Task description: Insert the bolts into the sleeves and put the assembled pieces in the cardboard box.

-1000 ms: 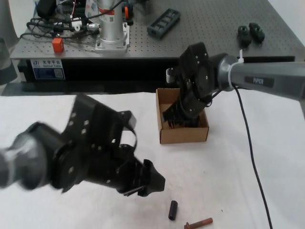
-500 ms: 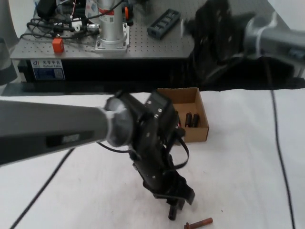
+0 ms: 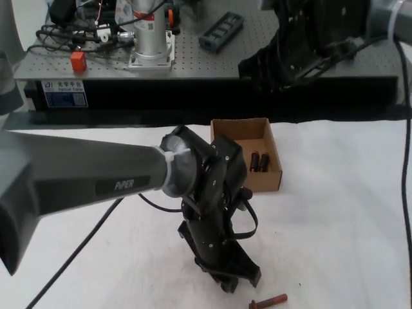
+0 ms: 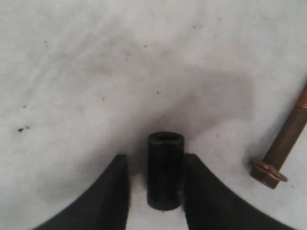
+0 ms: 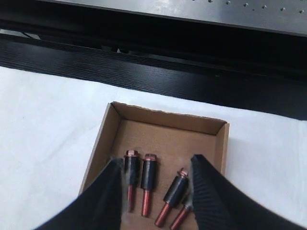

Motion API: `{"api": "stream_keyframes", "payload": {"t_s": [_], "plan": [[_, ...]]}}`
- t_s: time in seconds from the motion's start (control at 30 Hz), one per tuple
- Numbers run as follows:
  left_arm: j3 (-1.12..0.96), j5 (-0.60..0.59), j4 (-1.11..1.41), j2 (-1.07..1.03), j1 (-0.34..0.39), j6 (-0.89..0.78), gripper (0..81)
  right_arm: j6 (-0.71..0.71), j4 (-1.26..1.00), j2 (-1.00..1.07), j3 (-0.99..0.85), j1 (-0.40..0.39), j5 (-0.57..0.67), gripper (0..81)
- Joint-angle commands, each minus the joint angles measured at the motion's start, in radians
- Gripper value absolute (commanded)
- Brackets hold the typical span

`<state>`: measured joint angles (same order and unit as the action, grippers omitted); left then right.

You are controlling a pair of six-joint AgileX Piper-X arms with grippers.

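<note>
A black sleeve (image 4: 164, 172) lies on the white cloth between the fingers of my left gripper (image 4: 157, 162). The gripper is open, with one finger close against the sleeve and a small gap at the other. In the high view the left gripper (image 3: 226, 278) is down at the cloth near the front edge and covers the sleeve. A copper bolt (image 4: 282, 146) (image 3: 269, 300) lies loose just beside it. The cardboard box (image 3: 264, 181) (image 5: 165, 125) holds several assembled pieces (image 3: 259, 161) (image 5: 148, 175). My right gripper (image 5: 157, 164) (image 3: 254, 67) hangs open and empty high above the box.
A metal breadboard bench runs along the back with a metal post (image 3: 151, 38), an orange block (image 3: 78, 60), a black holder (image 3: 221, 31) and cables. The right arm's cable (image 3: 405, 193) hangs down at the right. White cloth lies bare on both sides of the box.
The left arm swung in from the left and came down with its fingers around the sleeve. The right gripper rose out of the box, up and back.
</note>
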<state>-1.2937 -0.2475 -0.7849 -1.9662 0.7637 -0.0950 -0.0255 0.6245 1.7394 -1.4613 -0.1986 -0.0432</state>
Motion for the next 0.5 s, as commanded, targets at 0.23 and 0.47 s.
{"api": "stream_keyframes", "payload": {"t_s": [0.23, 0.47], "plan": [[-0.002, -0.048, -0.035, -0.006, 0.004, 0.022, 0.6, 0.032, 0.01, -0.142, 0.129, 0.003, 0.043, 32.1], [0.084, 0.101, -0.029, 0.223, -0.023, 0.022, 0.6, 0.277, 0.225, -0.241, 0.292, -0.004, 0.133, 32.1]]}}
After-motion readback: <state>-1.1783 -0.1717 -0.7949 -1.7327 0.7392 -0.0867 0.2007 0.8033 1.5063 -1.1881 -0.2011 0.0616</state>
